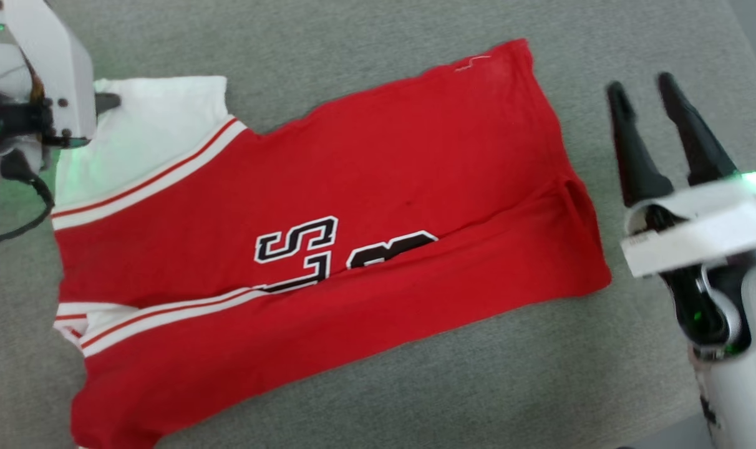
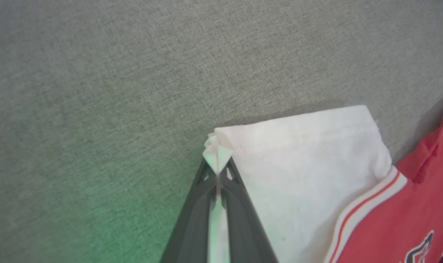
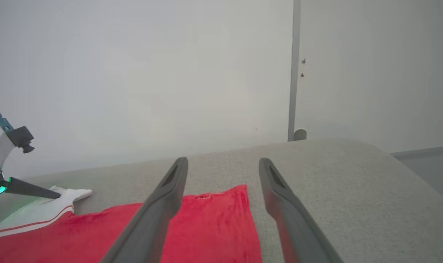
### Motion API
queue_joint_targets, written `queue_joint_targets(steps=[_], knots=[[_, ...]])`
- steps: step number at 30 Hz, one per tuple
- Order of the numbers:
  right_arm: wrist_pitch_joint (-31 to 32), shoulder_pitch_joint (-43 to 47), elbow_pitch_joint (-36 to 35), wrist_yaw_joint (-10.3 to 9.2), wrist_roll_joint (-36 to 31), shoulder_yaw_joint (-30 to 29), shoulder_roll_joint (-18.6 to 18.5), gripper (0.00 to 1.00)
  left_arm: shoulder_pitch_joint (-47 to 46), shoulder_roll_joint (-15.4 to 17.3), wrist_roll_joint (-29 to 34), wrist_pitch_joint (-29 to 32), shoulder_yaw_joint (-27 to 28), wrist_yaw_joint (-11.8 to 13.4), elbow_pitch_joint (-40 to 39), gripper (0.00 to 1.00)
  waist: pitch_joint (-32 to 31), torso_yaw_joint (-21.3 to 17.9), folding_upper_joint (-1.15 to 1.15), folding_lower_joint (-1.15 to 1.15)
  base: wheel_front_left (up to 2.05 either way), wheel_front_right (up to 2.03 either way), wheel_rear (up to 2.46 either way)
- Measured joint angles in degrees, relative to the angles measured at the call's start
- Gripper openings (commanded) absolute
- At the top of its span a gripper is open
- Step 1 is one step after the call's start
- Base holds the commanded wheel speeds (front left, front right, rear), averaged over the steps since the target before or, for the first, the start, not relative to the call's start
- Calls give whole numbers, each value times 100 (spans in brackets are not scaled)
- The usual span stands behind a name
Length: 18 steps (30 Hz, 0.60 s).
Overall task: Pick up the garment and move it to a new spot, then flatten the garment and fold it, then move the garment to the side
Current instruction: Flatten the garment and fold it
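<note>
Nearest the robot, one long edge of the garment (image 1: 328, 206) is folded over onto itself, making a soft ridge that cuts across the black, white-edged lettering (image 1: 297, 240). This single red knit shirt lies flat and slantwise on the tabletop (image 1: 365, 50), which is covered in grey woven cloth. It has two white sleeves, each edged by a red-and-white striped band (image 1: 147, 184). The near sleeve is mostly tucked under. The far sleeve (image 1: 153, 131) is spread out.

Just off the garment's right end, the right gripper (image 1: 640, 84) hangs clear of the cloth, its two long, dark, tapered fingers spread wide with nothing between them.

Farther off on the left, the left gripper (image 2: 218, 171) has its two fingers pressed together on the far sleeve's stitched corner, bunching it into a small peak.

Beyond the tabletop's rounded edge stands a plain pale wall (image 3: 133, 73).
</note>
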Motion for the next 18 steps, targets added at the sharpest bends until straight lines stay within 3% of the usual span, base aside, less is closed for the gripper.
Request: queue_joint_targets(steps=[4, 8, 14, 16, 18], knots=[[1278, -756, 391, 0, 212, 593, -477, 100, 16, -13, -132, -83, -43, 0, -167, 0, 32, 116, 0, 0, 0, 0, 0], [2782, -1717, 1215, 0, 471, 1045, -856, 100, -20, -70, -177, -93, -133, -4, -292, 0, 70, 252, 0, 0, 0, 0, 0], [4452, -2842, 2715, -1, 931, 1243, -978, 100, -44, -203, -299, -136, -280, -5, -474, 0, 114, 503, 0, 0, 0, 0, 0], [4807, -3089, 3017, 0, 1076, 1394, -992, 100, -78, -208, -337, -131, -332, -8, -543, 0, 138, 581, 0, 0, 0, 0, 0], [4775, -3392, 3342, -1, 1102, 1386, -982, 100, -91, -210, -356, -158, -377, -9, -608, 0, 172, 649, 0, 0, 0, 0, 0]])
